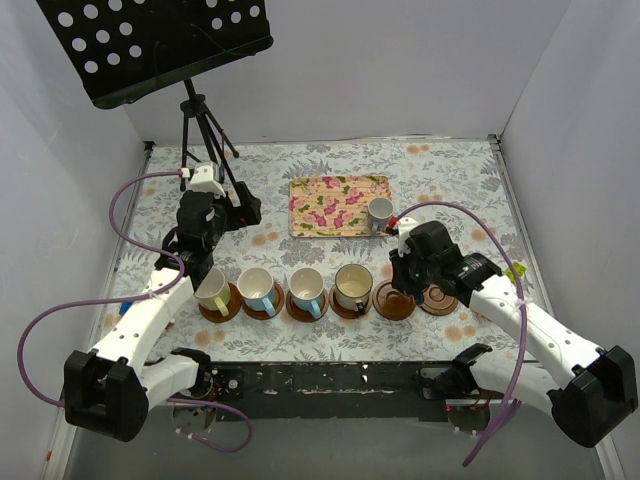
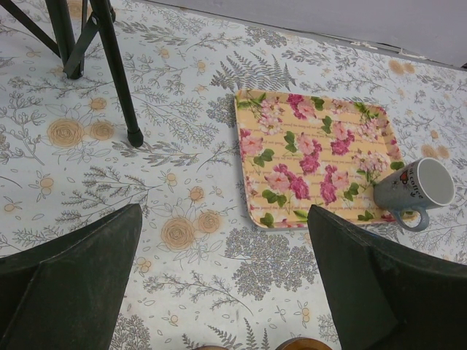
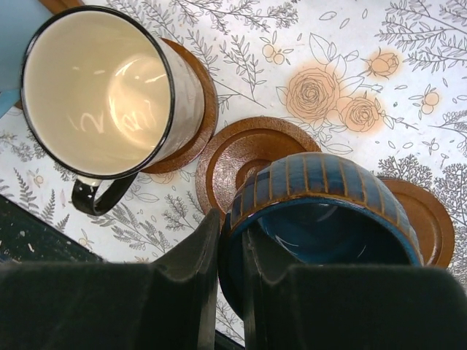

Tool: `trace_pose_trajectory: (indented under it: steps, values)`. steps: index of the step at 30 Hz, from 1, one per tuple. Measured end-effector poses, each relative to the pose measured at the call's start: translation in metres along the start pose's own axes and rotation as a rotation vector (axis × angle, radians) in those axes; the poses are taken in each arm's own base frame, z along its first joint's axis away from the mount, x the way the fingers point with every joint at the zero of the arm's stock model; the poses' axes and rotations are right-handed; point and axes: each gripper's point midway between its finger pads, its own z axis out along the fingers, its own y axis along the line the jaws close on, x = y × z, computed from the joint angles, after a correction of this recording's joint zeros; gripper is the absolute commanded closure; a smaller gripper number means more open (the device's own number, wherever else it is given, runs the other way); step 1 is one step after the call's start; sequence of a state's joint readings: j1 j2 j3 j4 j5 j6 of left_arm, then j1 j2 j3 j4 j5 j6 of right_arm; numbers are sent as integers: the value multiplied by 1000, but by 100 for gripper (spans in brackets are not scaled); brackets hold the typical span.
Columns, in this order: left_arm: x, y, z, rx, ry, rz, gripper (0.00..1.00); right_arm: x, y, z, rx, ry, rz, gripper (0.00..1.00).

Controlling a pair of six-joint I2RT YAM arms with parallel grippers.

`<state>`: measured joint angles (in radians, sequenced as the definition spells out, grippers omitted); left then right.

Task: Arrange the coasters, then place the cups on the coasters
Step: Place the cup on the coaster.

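Right tool (image 3: 232, 233) is clamped on the wall of the dark blue mug (image 3: 321, 182): one finger is outside the rim and the other is inside. It holds this mug at the right end of the row, over the fifth coaster (image 3: 241, 149) counted from the left. The sixth coaster (image 3: 427, 219) shows just behind the mug, on its right side. Whether the mug touches the wood, I cannot tell. Left tool (image 2: 225, 215) has its fingers wide apart and holds nothing. It hangs over the left part of the bench, behind the left end of the row, and its camera looks toward the tray.

The bench (image 1: 450, 170) is covered with a cloth of grey leaves and pale orange flowers. At its far left corner a black music stand (image 1: 150, 45) stands on a tripod. Near the far middle lies the floral tray (image 1: 330, 205), rectangular, yellow with pink flowers.

The other four coasters (image 1: 233, 300) continue the same row to the left, along the near side of the bench, and each one carries a mug. From the left these are the pale yellow-green mug (image 1: 212, 288), which looks tilted, then two light blue mugs (image 1: 257, 285), then the cream mug (image 3: 109, 87) with a dark rim and a dark handle. The coaster of the cream mug is just beside the fifth coaster.

The small grey mug (image 2: 416, 186) is at the right edge of the tray, near its closer corner, well apart from the row.
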<state>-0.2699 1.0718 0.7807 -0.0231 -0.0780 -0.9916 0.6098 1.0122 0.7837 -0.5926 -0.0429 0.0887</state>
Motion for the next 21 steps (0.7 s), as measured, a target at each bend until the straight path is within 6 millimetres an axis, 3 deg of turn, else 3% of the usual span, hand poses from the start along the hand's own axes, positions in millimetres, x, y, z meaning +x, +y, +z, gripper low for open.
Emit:
trace_pose_trajectory:
  steps: [21]
  values:
    - [0,0,0,0,0,0,2,19,16,34,-32,-27,105,99]
